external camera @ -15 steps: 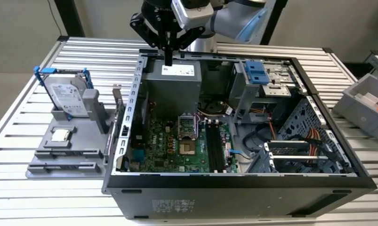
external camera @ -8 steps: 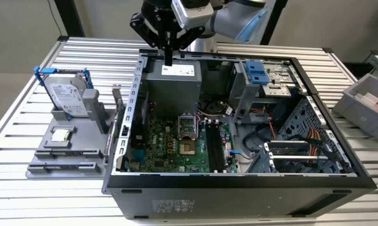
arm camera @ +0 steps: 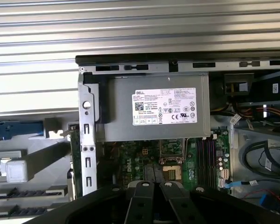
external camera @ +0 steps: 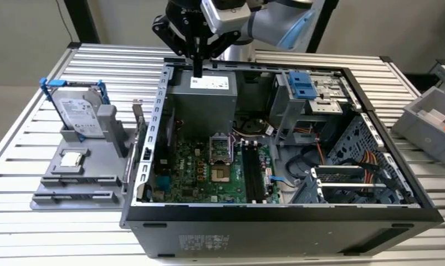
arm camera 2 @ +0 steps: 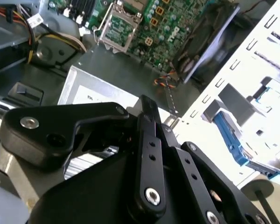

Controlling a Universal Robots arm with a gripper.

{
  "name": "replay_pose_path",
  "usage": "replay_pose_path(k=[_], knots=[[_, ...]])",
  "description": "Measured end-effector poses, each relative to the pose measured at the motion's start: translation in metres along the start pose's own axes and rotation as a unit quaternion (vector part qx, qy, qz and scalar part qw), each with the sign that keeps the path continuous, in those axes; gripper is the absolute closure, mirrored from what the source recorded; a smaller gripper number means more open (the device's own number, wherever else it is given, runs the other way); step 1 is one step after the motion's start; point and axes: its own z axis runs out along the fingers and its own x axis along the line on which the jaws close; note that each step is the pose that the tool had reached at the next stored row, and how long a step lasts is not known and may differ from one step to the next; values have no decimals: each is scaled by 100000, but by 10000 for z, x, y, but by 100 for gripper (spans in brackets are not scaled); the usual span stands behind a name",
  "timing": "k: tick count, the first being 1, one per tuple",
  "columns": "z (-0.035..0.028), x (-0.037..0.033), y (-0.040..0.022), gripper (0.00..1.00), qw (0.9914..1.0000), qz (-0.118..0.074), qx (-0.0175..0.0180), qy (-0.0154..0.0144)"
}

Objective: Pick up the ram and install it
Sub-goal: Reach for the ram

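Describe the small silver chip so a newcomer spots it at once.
On the exterior view's left, beside the open computer case, sits a grey holder. The chip lies flat on it, just nearer the camera than the upright hard drive; it alone is small, square and silver.

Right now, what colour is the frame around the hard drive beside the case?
The hard drive's frame is blue; the exterior view shows it best.

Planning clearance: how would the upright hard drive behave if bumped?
Standing on edge in the gray holder, the hard drive could tip if shoved sideways, though its slot likely steadies it. Its metal body looks rigid, probably heavy.
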Motion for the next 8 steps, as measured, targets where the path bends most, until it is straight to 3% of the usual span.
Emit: replay_pose_path(k=[8], knots=[[0,42,-3,100,100000,-2,-7,-7]])
